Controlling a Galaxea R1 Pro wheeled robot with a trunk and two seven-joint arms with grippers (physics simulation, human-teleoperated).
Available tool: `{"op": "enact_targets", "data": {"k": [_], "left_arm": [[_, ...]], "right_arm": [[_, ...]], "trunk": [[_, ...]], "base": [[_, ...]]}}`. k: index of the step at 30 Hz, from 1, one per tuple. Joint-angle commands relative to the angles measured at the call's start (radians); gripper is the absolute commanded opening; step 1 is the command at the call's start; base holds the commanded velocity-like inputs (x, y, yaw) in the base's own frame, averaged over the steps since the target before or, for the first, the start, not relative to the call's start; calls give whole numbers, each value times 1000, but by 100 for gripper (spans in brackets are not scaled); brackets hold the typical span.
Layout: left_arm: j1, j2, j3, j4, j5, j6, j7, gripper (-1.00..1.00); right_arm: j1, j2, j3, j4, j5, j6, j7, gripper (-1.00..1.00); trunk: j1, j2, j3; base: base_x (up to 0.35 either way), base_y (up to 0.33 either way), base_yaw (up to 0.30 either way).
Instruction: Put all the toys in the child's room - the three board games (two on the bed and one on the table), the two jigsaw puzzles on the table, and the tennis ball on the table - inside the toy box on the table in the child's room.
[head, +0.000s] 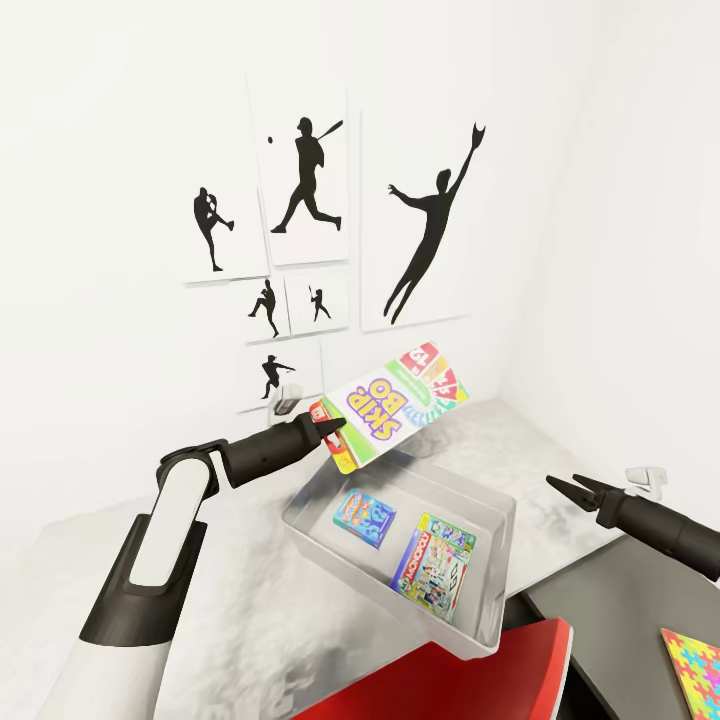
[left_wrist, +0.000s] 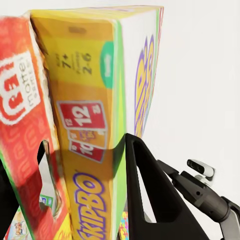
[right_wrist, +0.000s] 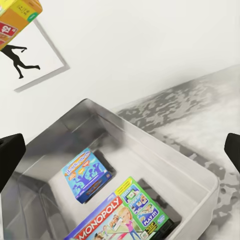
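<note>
Head view: the Skip-Bo board game (head: 400, 405) is held tilted in the air above the far end of the toy box (head: 497, 500), gripped at one short end by the left pincer (head: 325, 428). From the left wrist view the box's end (left_wrist: 90, 130) is seen clamped between the dark fingers (left_wrist: 150, 195), so the left pincer is clenched on it. The right pincer (head: 568, 487) hangs apart over the table (head: 250, 590), its fingers spread in the right wrist view and nothing between them.

Two games are already lying flat in the toy box: a small blue one (head: 364, 517) and a green-edged Monopoly one (head: 433, 568). A puzzle-patterned box (head: 695, 668) rests on the dark section at the right edge, near a red chair back (head: 470, 680).

The Skip-Bo box is judged light, stiff cardboard with smooth printed faces that may slip; being held by one end, it is likely to swing. A hold across the thin edges is judged best, and a release low over the free floor of the toy box.
</note>
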Motion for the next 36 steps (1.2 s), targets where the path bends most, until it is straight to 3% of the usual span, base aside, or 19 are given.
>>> {"op": "enact_targets", "data": {"k": [1,36], "left_arm": [[-1,0,1,-1,1,4,-1,-100],[-2,0,-1,0,2,5,-2,-100]], "right_arm": [[-1,0,-1,1,-4,4,2,100],[25,1,-1,-1,-15,-53,-2,100]], "trunk": [[1,-2,-2],[1,-2,-2]], "base": [[1,-1,1],[0,0,0]]}}
